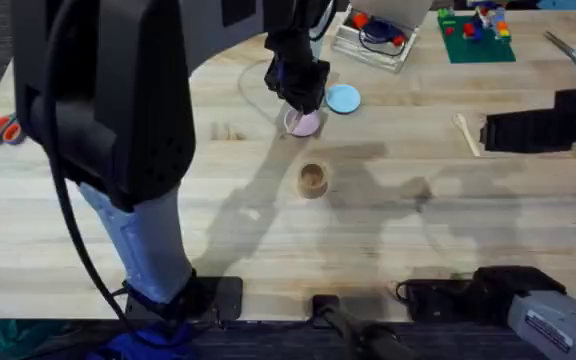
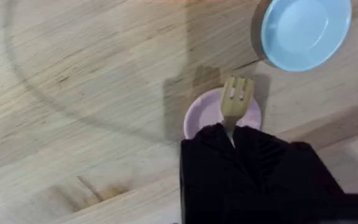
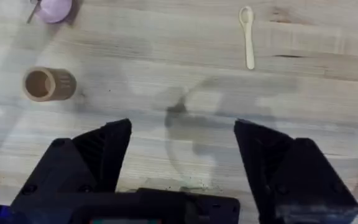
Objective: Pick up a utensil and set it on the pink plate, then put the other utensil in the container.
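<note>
Left gripper (image 2: 234, 134) grips the fork (image 2: 236, 98) over the pink plate (image 2: 199, 115); right gripper (image 3: 182, 149) spreads wide above bare table (image 1: 118, 250).

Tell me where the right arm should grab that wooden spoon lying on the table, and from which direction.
Probably the middle of the wooden spoon's straight handle, coming straight down from above. It lies flat on the bare table with open space on both long sides, so the open right tool could straddle the slim handle crosswise. The rounded bowl end is wider and likely harder to pinch.
</note>
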Action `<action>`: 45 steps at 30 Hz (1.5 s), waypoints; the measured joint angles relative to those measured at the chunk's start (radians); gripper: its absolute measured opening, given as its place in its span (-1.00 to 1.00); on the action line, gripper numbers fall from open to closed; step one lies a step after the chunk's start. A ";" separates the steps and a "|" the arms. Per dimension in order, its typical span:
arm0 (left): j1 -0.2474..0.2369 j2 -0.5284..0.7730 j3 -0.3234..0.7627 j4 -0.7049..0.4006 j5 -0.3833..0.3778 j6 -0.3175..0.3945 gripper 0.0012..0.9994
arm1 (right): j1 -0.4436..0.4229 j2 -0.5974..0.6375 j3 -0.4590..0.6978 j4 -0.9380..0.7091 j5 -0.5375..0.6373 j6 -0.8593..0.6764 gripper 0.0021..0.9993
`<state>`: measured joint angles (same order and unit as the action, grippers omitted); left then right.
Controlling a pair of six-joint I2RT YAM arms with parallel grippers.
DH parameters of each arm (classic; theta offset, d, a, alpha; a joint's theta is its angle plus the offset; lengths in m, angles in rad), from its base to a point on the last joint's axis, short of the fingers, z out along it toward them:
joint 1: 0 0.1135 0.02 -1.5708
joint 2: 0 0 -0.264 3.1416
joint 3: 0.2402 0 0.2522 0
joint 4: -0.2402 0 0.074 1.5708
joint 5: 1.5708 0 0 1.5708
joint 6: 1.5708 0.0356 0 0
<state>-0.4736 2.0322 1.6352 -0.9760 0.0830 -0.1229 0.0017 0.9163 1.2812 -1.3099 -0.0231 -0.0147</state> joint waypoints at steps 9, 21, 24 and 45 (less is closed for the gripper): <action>0.000 0.018 0.000 0.000 0.000 0.002 -0.74 | 0.000 0.000 0.000 0.000 0.000 0.000 0.99; 0.000 0.018 0.000 -0.003 0.000 0.004 -0.15 | 0.000 0.000 0.000 0.000 0.000 0.000 0.99; 0.000 0.018 0.000 -0.003 0.000 0.004 -0.08 | 0.000 0.000 0.000 0.000 0.000 0.000 0.99; 0.000 -0.264 0.000 -0.090 0.000 0.030 0.99 | 0.000 0.000 0.000 0.000 0.000 0.000 0.99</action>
<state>-0.4736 1.7684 1.6352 -1.0656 0.0826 -0.0930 0.0017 0.9161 1.2812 -1.3099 -0.0231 -0.0147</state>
